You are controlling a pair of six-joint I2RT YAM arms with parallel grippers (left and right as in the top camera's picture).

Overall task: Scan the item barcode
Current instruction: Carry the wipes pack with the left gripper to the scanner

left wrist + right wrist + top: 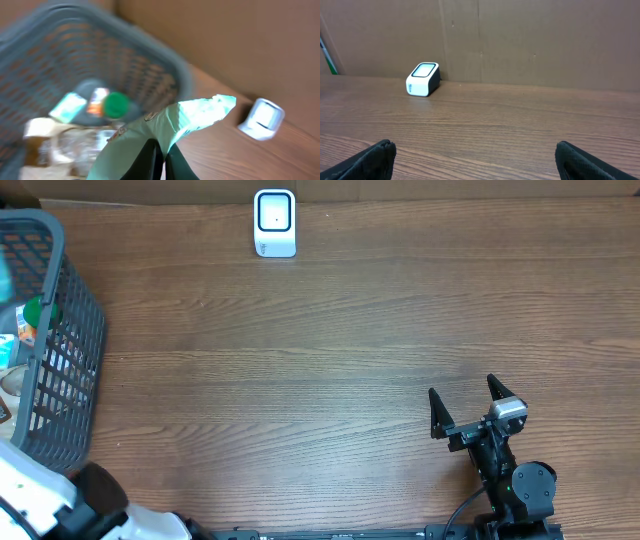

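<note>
R arm (505, 470) sits low at the near R corner of the surface (330, 380), pointing toward the far edge. R pincer (462, 388) is spread wide, nothing between its fingers. Of the L arm (35, 495) the overhead view shows only a white link at the near L corner; its pincer can't be made out there.

L wrist cam does show it: L pincer (161, 152) is clenched on the lower edge of a mint-green packet (192, 115), which is lifted off the surface close to the grey basket (172, 70). Above the rim or just beside it, can't tell; pic is tilted & blurred.

That same view looks into the basket: green-capped bottle (116, 104) plus a few other packs, too blurred to name. Overhead has the basket at the L edge, partly cut by the frame.

R wrist cam gives the scanner (423, 78) side-on: small white box w/ a glass top, standing near the cardboard wall (545, 40). Overhead puts it at the far edge, L of centre.

A broad stretch of wood lies between basket, scanner & R arm. The basket wall bounds the L side, the cardboard the far side.
</note>
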